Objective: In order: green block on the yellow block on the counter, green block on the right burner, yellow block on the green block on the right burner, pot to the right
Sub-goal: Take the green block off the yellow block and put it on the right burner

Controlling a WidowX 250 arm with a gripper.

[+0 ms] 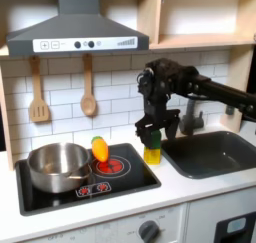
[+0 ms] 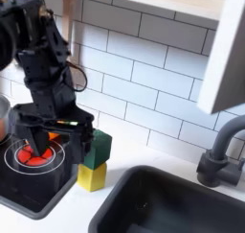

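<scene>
The green block (image 1: 151, 142) (image 2: 97, 146) sits on top of the yellow block (image 1: 152, 156) (image 2: 92, 177) on the counter (image 1: 190, 192), between the black hob and the sink. In the first exterior view my gripper (image 1: 151, 133) hangs just over the green block. In the second exterior view the gripper (image 2: 55, 141) stands close to the stack's left, over the right burner (image 1: 112, 166) (image 2: 33, 158). Its fingers look spread, with nothing between them. The silver pot (image 1: 57, 166) rests on the hob's left side in the first exterior view.
An orange-and-yellow rounded toy (image 1: 100, 149) stands on the hob beside the pot. The dark sink basin (image 1: 215, 153) (image 2: 177, 203) with a grey tap (image 2: 222, 152) lies right of the stack. Two wooden utensils (image 1: 88, 99) hang on the tiled back wall.
</scene>
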